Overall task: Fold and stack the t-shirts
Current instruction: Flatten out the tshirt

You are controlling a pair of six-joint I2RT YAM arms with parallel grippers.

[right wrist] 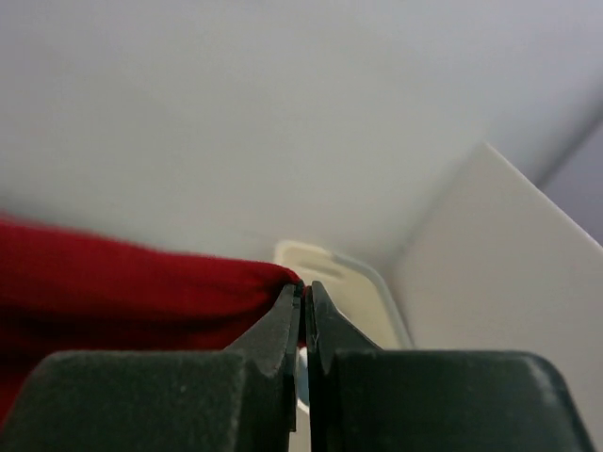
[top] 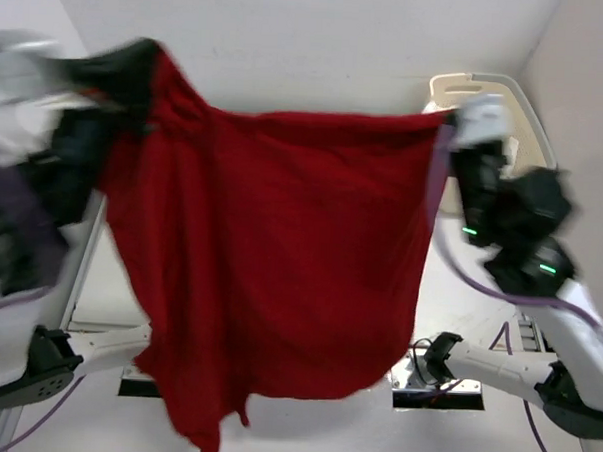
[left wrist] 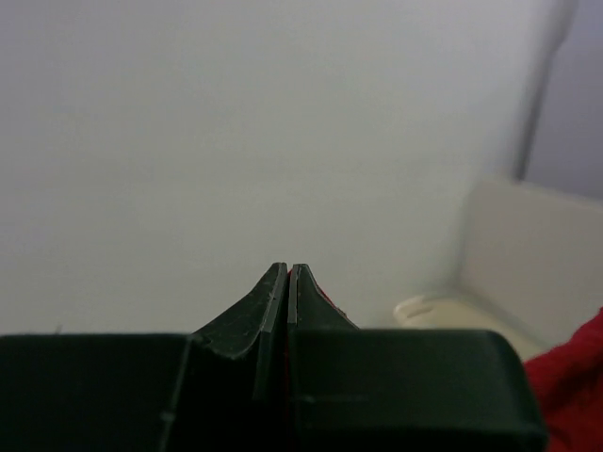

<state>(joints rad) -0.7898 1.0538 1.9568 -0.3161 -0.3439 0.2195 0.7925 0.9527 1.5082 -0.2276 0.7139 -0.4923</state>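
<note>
The deep red t-shirt (top: 270,255) hangs spread in the air between both arms, filling the middle of the top view, its lower edge dangling towards the arm bases. My left gripper (top: 149,54) is shut on its upper left corner; a sliver of red shows between its jaws (left wrist: 288,273) and red cloth (left wrist: 570,386) hangs at the right. My right gripper (top: 448,117) is shut on the upper right corner, and the red cloth (right wrist: 132,292) runs off to the left of its tips (right wrist: 305,287). A bit of white cloth shows in the basket.
A cream plastic laundry basket (top: 527,111) stands at the far right, behind the right arm, also visible beyond the right fingertips as the basket (right wrist: 353,282). A pale wall panel (right wrist: 509,282) rises on the right. The white table (top: 289,45) stretches behind the shirt.
</note>
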